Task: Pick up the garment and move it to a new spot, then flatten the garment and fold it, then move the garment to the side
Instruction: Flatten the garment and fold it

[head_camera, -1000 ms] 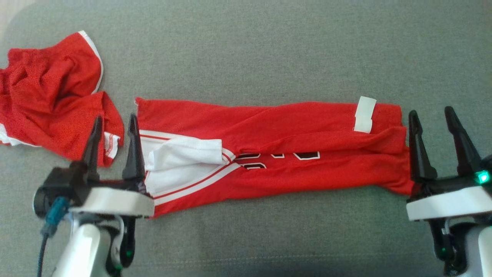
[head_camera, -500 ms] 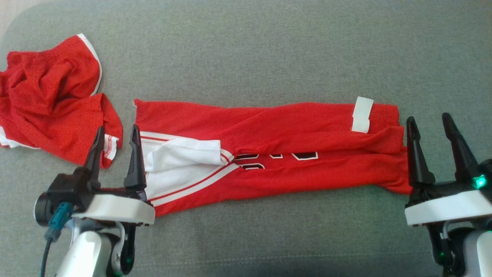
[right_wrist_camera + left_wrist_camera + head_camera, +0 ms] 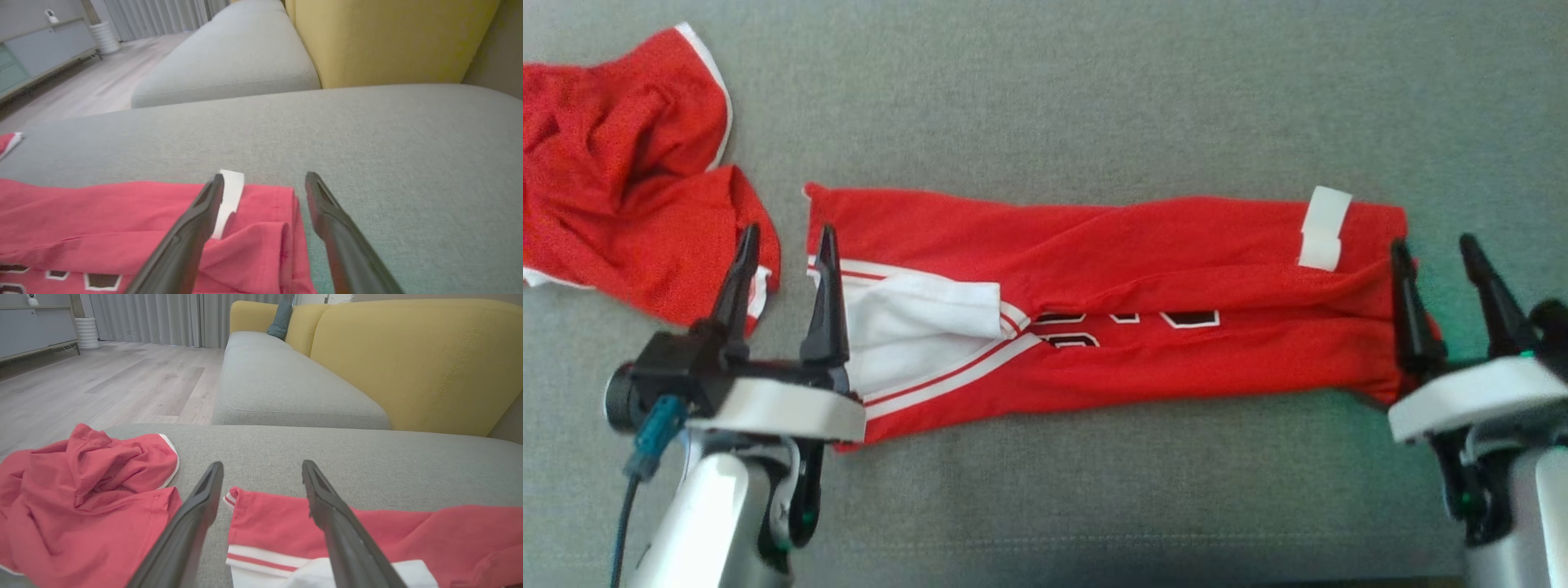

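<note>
A red jersey [image 3: 1111, 327], folded into a long narrow strip, is laid on the grey sofa cushion [image 3: 1094, 106] with its long axis running left to right across the head view. Its white-striped end is pointed to the left, and the end with the white tag [image 3: 1323, 227] to the right. The left fingers [image 3: 825, 310] are spread wide with nothing held; the jersey's left edge is seen between them in the left wrist view. The right fingers [image 3: 1409, 310] are likewise spread wide and empty, and the right edge is straddled. A crumpled red garment [image 3: 621, 180] is seen just beside the left end, apart by a narrow gap. Broad bare cushion is left beyond the far long edge and to the right.
</note>
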